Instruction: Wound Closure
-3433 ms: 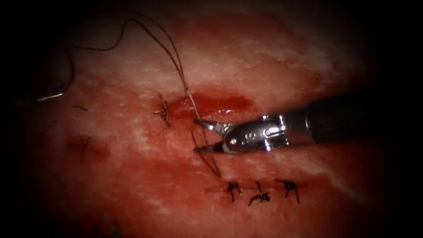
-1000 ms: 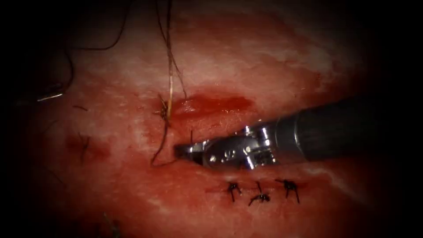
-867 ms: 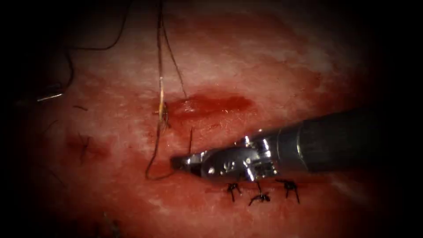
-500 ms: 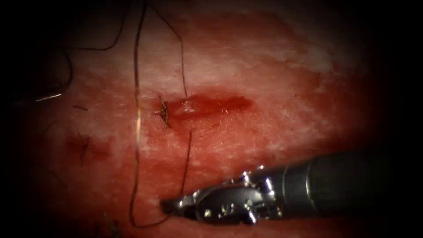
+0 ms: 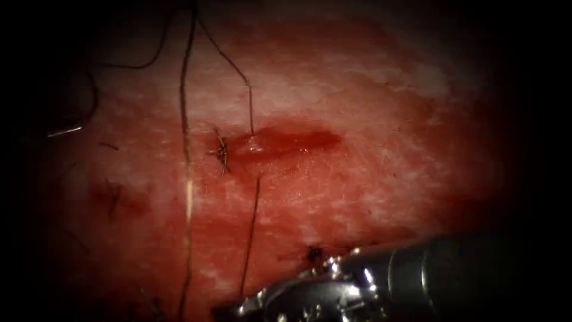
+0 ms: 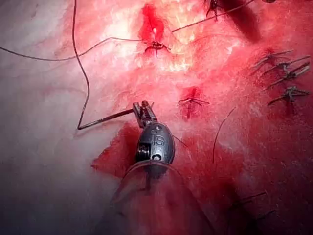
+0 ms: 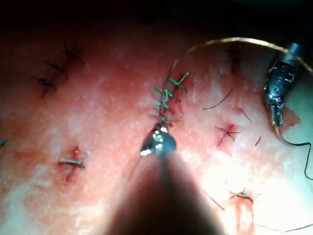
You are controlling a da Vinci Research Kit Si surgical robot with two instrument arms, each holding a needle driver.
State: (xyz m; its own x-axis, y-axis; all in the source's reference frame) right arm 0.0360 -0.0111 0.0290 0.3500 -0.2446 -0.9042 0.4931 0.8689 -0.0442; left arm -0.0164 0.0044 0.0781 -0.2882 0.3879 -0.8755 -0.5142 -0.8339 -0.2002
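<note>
The needle (image 6: 105,119) is clear of the tissue (image 5: 369,119), held above it well to the left of the cut (image 5: 286,141). In the endoscope view it is a dark curve at the far left of the frame. In the left wrist view the left tool (image 6: 142,108) has its jaws closed on one end of the needle, and the thread (image 5: 186,149) leaves from the other end.

One strand of thread runs down the endoscope view from the top edge to the bottom, left of centre. A shorter strand drops from just below the cut to the right tool (image 5: 238,310), which lies along the bottom edge, coming in from the lower right. Its jaws look pressed together on that strand. A tied stitch (image 5: 222,152) sits at the cut's left end, and red fluid (image 5: 310,140) pools along the cut.
</note>
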